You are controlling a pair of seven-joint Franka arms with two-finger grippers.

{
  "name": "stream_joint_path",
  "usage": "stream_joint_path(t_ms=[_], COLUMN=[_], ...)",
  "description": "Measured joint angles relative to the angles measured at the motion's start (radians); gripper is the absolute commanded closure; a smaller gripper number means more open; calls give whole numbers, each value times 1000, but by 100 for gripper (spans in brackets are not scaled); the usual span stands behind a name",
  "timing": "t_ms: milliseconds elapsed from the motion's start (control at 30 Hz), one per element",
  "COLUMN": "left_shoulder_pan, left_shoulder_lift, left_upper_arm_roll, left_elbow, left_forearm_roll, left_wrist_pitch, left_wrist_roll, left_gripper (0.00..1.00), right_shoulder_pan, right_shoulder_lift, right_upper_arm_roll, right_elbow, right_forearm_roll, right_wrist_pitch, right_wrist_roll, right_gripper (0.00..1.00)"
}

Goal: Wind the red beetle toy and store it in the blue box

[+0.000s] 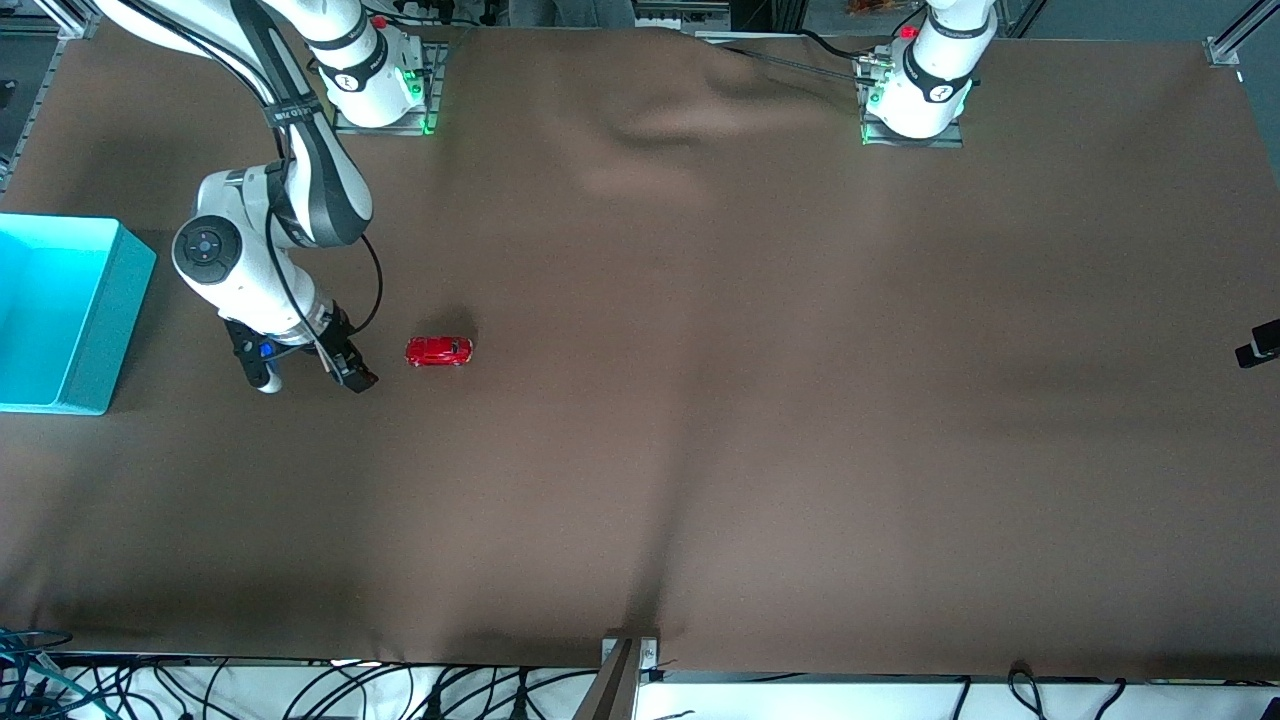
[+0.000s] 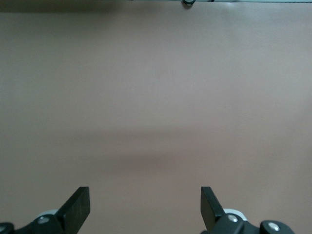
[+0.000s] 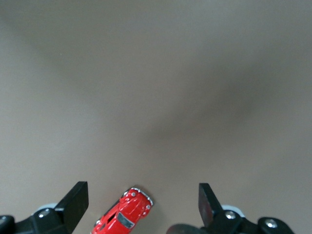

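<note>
Right end effector [image 1: 310, 378] low over the tabletop [image 1: 760, 400], fingers spread wide, empty, between the blue box [image 1: 85, 330] and the red toy car [image 1: 439, 351]. Car on the tabletop just beside it, untouched. Left end effector [image 2: 145, 207] spread too, waiting over bare cloth near the tabletop's edge. Open room all around the car.

White arm shells seen, dark grey joint bands, black cables looped alongside; black fingers [image 3: 75, 202] with silver screws at their base.
</note>
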Motion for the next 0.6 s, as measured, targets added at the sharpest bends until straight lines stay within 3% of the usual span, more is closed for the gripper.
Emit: stream_joint_path(t_ms=[300,601], left_shoulder_pan=[3,13], left_shoulder_lift=[7,19], left_upper_arm_roll=[0,1], left_elbow=[-4,-5], left_forearm_roll=[-16,-22], left_wrist_pitch=[0,0], left_wrist_roll=[0,2], left_gripper=[0,0], right_shoulder_pan=[44,66], right_shoulder_lift=[59,82], right_upper_arm_roll=[10,13], right_elbow=[0,0], right_forearm_roll=[0,0], right_wrist_pitch=[54,74], right_wrist_roll=[235,344], right_gripper=[0,0])
